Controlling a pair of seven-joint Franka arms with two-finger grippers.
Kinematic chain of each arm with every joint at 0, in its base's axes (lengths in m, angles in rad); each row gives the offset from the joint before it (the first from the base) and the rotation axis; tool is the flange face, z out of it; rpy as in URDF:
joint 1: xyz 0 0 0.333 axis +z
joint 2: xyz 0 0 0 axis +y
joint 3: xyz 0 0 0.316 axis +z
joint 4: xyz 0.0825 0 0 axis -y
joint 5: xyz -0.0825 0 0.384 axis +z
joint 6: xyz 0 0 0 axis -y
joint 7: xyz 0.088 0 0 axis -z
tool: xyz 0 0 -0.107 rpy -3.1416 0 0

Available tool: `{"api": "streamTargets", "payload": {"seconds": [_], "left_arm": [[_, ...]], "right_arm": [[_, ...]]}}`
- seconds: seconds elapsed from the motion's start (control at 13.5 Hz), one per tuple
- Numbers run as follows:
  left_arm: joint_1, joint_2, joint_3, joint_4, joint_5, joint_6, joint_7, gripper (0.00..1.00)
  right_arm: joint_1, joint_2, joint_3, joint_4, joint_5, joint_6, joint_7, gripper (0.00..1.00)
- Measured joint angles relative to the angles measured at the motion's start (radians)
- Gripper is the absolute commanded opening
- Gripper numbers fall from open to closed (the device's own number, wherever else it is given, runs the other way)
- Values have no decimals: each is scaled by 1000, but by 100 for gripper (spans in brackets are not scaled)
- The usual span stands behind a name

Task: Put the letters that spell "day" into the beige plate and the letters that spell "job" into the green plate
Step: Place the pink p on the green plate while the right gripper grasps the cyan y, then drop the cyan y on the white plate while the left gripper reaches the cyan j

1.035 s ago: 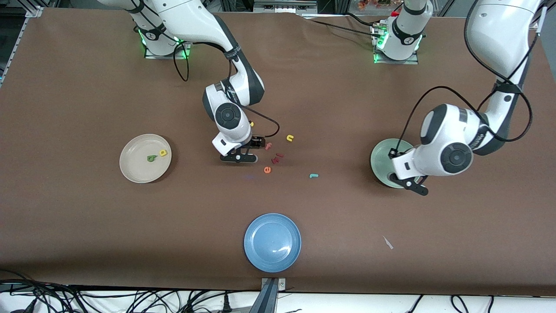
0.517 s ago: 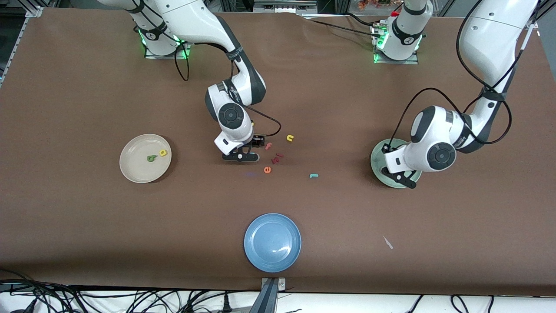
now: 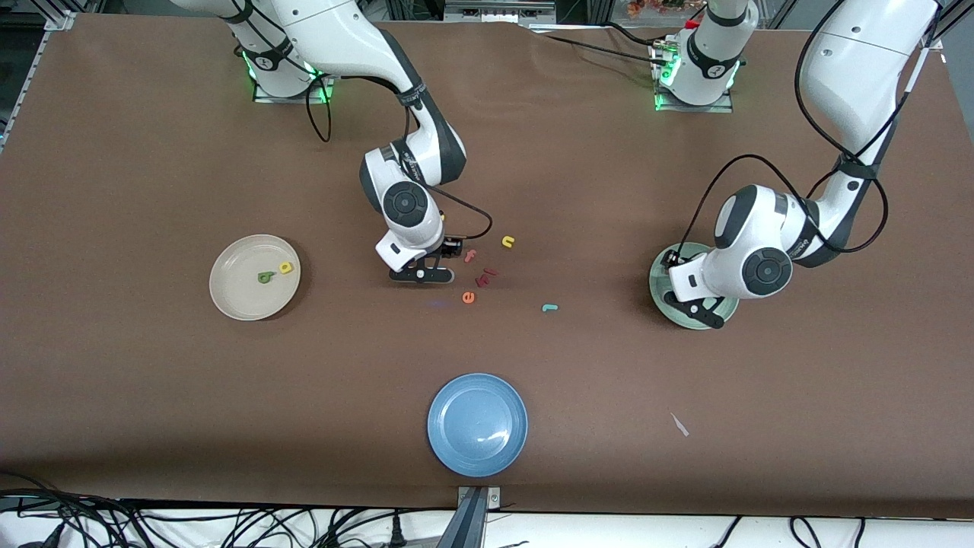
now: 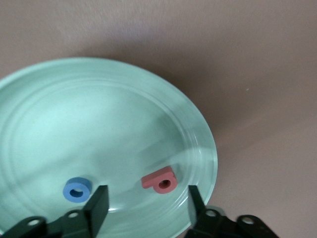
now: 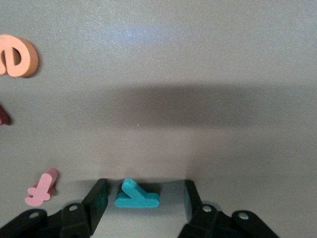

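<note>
The green plate point(image 3: 659, 289) point(image 4: 99, 124) holds a blue "o" point(image 4: 77, 189) and a salmon "b" point(image 4: 159, 181). My left gripper point(image 3: 696, 308) point(image 4: 146, 210) hangs low over that plate, open, with the "b" lying loose on the plate between its fingers. My right gripper point(image 3: 421, 272) point(image 5: 143, 203) is down at the table among the loose letters, open, with the teal "y" point(image 5: 137, 197) between its fingers and a gap on each side. The beige plate point(image 3: 236, 293) holds a dark green letter point(image 3: 265, 277) and a yellow one point(image 3: 285, 267). The teal "j" point(image 3: 549, 307) lies alone on the table.
Beside the right gripper lie a pink "f" point(image 3: 470, 256) point(image 5: 42, 187), an orange "e" point(image 3: 469, 297) point(image 5: 17, 55), dark red letters point(image 3: 487, 275) and a yellow "n" point(image 3: 507, 242). A blue plate point(image 3: 477, 424) sits nearest the front camera.
The left gripper moved in over the green plate and opened, leaving the salmon "b" on it. The right gripper's fingers have come closer together around the teal "y".
</note>
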Motion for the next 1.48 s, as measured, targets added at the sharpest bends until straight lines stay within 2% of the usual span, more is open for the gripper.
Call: {"api": "streamTargets", "payload": {"seconds": [0.44, 0.89, 1.26, 1.48], "left_arm": [[-43, -2, -11, 230, 0, -177, 0, 100], [-95, 45, -12, 331, 0, -191, 0, 100], [-187, 130, -8, 426, 0, -190, -45, 100], [-203, 200, -8, 512, 0, -189, -64, 100]], "right_arm": [[4, -2, 4, 3, 0, 0, 1, 47], [5, -4, 4, 5, 1, -1, 2, 26], [4, -3, 4, 9, 1, -6, 1, 20], [-31, -6, -7, 75, 1, -144, -33, 20]]}}
